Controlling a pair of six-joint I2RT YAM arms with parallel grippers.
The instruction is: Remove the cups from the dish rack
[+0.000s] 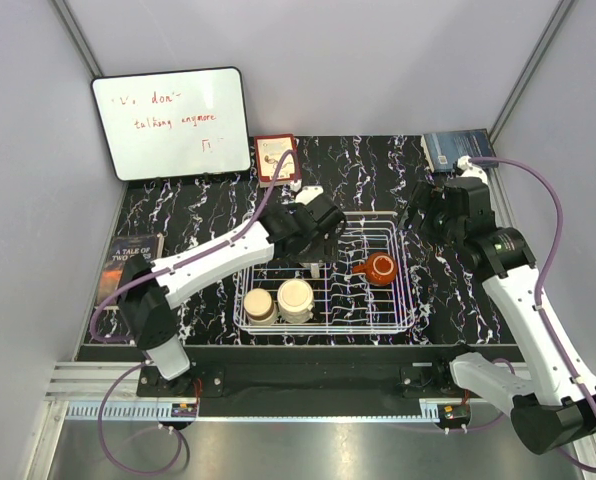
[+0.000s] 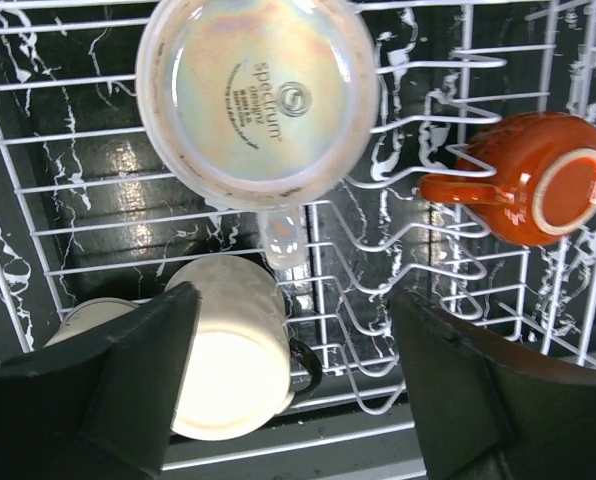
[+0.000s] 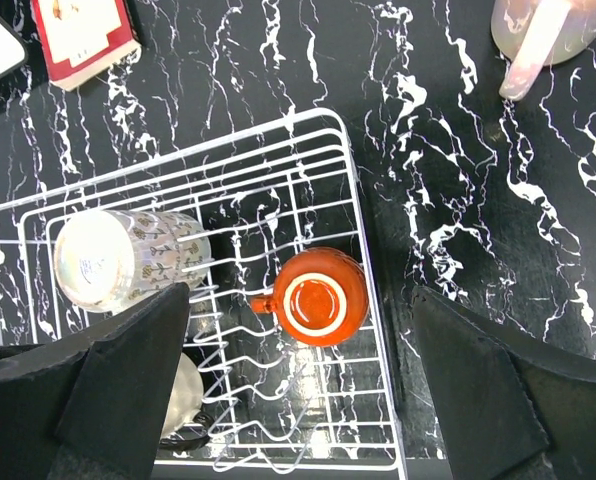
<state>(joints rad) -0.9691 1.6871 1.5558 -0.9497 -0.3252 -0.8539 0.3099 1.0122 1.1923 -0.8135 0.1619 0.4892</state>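
The white wire dish rack sits mid-table. It holds a tan-brown cup, a cream mug and a reddish-brown handled mug. My left gripper hangs open over the rack's far side, above a cream patterned cup lying in the rack. The cream mug shows beside its left finger and the reddish-brown mug to the right. My right gripper is open and empty, high above the rack's right edge and the reddish-brown mug. A pinkish cup stands on the table outside the rack.
A whiteboard leans at the back left. A red book lies behind the rack, a blue book at the back right, and a dark book at the left edge. Walls enclose three sides.
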